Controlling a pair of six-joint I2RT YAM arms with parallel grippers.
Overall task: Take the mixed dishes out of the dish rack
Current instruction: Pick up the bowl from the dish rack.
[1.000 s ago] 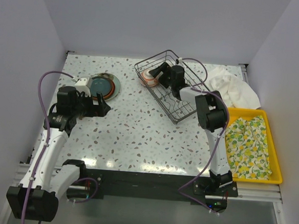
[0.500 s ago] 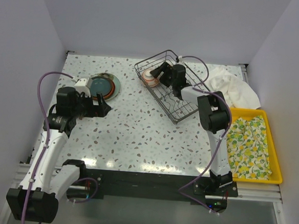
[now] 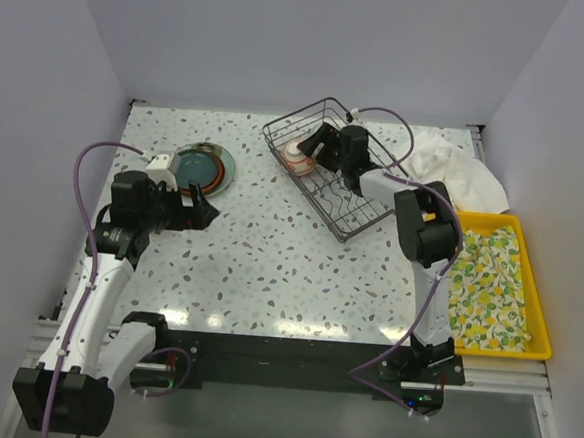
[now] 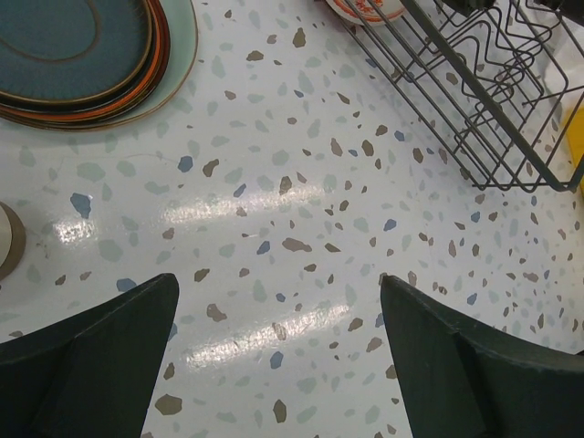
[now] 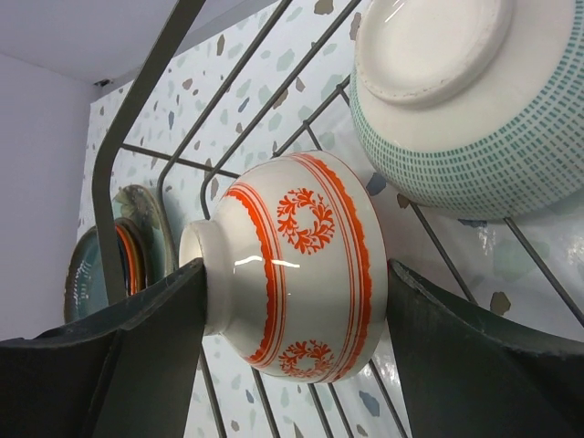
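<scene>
Red-patterned bowl (image 5: 301, 242), at the dish rack's (image 3: 342, 215) far left corner: I'd narrowed the right gripper (image 5: 297, 274) until both fingers clamped it; the left gripper (image 4: 278, 287) stayed spread wide.

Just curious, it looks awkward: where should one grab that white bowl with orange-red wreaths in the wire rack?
Probably pinch the white bowl with orange-red wreaths between foot ring and rim, coming from above the dark wire dish rack: it lies tipped sideways, both ends exposed.

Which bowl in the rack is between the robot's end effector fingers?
The white bowl with orange-red wreaths, straddled by the right end effector. The teal-dashed bowl lies beside it, outside the fingers.
</scene>
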